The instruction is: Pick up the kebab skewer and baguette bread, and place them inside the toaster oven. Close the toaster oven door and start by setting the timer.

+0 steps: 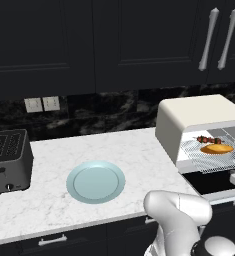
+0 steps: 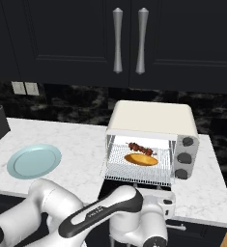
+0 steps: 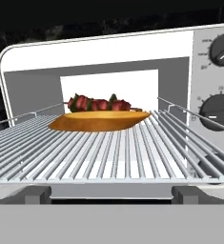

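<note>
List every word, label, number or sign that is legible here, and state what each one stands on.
None can be read.
Small dark marks ring the two knobs on the toaster oven control panel in the hand view: too small and blurred to read.
The arm bears a short dark marking in the right base view: illegible.

No text can be read: small markings ring the toaster oven's [image 3: 99, 57] dark knobs [image 3: 223, 50] at the frame's upper right, too blurred to make out.

Skewer [image 3: 98, 103], baguette [image 3: 100, 121] on oven rack [image 3: 108, 157]
</note>
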Motion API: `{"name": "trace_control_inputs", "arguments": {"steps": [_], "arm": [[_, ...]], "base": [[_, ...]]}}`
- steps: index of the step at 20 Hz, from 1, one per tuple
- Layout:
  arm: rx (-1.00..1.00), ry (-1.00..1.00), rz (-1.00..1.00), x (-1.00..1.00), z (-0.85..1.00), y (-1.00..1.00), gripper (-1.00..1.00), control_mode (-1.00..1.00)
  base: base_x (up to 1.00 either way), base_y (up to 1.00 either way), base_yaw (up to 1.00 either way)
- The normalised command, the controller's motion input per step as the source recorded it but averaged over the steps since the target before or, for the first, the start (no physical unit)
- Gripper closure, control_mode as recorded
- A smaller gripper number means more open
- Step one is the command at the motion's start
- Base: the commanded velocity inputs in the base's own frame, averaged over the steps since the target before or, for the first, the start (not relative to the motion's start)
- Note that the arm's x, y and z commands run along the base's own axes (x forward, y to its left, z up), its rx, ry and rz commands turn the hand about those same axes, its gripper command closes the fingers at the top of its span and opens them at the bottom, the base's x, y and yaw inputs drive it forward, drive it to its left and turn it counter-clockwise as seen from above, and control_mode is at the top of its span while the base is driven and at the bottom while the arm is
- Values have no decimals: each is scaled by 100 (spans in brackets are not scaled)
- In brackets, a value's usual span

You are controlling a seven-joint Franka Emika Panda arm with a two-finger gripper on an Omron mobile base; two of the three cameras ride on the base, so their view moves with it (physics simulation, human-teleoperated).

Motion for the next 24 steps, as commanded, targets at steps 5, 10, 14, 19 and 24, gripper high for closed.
{"name": "trace_control_inputs", "arguments": {"steps": [5, 10, 14, 19, 24], "arm": [[0, -6, 0, -8, 3, 0, -100, -100], [0, -1, 0, 1, 0, 0, -100, -100], [0, 0, 0, 0, 6, 0, -100, -100], [0, 0, 0, 0, 15, 0, -100, -100], [0, 0, 0, 0, 10, 0, -100, -100]], "base": [[0, 0, 0], [0, 0, 0], [0, 0, 0], [0, 0, 0], [0, 0, 0]]}}
